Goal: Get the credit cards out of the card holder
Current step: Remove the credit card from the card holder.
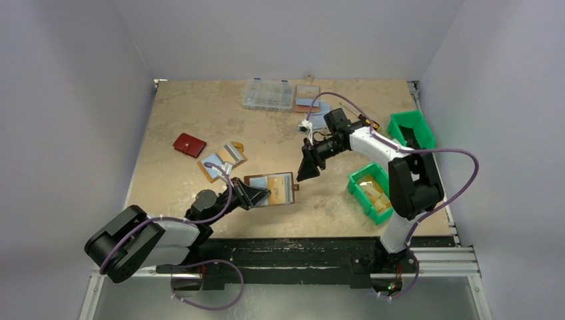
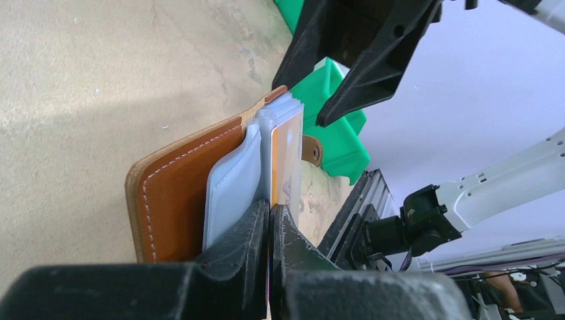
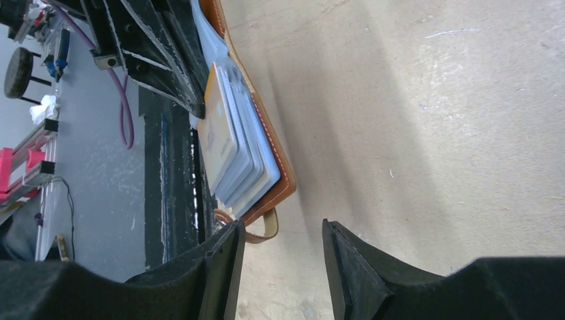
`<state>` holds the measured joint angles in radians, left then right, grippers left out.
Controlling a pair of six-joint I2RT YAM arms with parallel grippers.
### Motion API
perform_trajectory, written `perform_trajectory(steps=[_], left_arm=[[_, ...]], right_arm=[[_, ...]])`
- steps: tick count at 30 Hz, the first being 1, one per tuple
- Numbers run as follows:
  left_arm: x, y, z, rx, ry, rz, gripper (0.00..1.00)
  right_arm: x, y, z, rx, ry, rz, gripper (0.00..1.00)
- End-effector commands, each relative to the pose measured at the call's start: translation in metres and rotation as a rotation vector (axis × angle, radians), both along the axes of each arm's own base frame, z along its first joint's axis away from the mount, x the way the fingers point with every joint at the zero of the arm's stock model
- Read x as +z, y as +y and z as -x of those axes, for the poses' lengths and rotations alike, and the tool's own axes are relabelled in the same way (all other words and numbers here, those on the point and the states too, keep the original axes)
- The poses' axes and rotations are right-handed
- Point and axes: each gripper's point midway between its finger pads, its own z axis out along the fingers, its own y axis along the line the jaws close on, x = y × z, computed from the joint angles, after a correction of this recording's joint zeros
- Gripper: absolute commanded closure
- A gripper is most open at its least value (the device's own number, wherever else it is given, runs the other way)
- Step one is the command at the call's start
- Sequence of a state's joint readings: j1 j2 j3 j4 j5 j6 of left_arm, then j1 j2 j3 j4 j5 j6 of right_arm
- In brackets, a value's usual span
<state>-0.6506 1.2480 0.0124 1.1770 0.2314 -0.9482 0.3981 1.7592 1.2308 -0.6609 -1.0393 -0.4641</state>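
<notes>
Left wrist shows the left end effector (image 2: 270,213) clamped shut on the open holder (image 2: 176,193). Right end effector (image 3: 283,230) hangs half open, empty, close by.

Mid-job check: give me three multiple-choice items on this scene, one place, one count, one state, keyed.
1. Where is the small dark red wallet relative to the open brown leather card holder? A. left of it, apart B. inside it C. under it
2. How many green plastic bins are on the table? A. one B. two C. four
3. The left gripper is: A. wide open B. shut on the holder's clear sleeves C. out of view
Key: 1 A, another open card holder lies between them; 2 B, both at the right; 3 B, its fingers pinch the sleeves.
</notes>
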Motion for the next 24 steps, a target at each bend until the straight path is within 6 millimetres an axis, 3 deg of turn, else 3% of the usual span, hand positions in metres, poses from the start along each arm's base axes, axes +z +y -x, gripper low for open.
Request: perform_trajectory(steps=[1, 7, 11, 18, 22, 24], left_arm=[[0.025, -0.001, 0.002, -0.016, -0.107, 0.041, 1.0], [0.038, -0.007, 0.006, -0.048, -0.144, 0.066, 1.0], [0.043, -0.013, 0.008, -0.074, -0.159, 0.075, 1.0], [0.043, -0.009, 0.006, -0.044, -0.16, 0.08, 1.0], [0.04, -0.001, 0.005, -0.005, -0.153, 0.074, 1.0], [0.035, 0.002, 0.007, 0.0, -0.149, 0.064, 1.0]], right_arm=[[0.0, 0.008, 0.009, 0.03, 0.034, -0.023, 0.45], [0.004, 0.02, 0.023, 0.08, 0.074, -0.067, 0.42], [0.009, 0.028, 0.033, 0.115, 0.109, -0.102, 0.47], [0.017, 0.034, 0.037, 0.138, 0.151, -0.147, 0.77], [0.017, 0.032, 0.039, 0.151, 0.152, -0.144, 1.0], [0.017, 0.031, 0.04, 0.168, 0.143, -0.141, 1.0]])
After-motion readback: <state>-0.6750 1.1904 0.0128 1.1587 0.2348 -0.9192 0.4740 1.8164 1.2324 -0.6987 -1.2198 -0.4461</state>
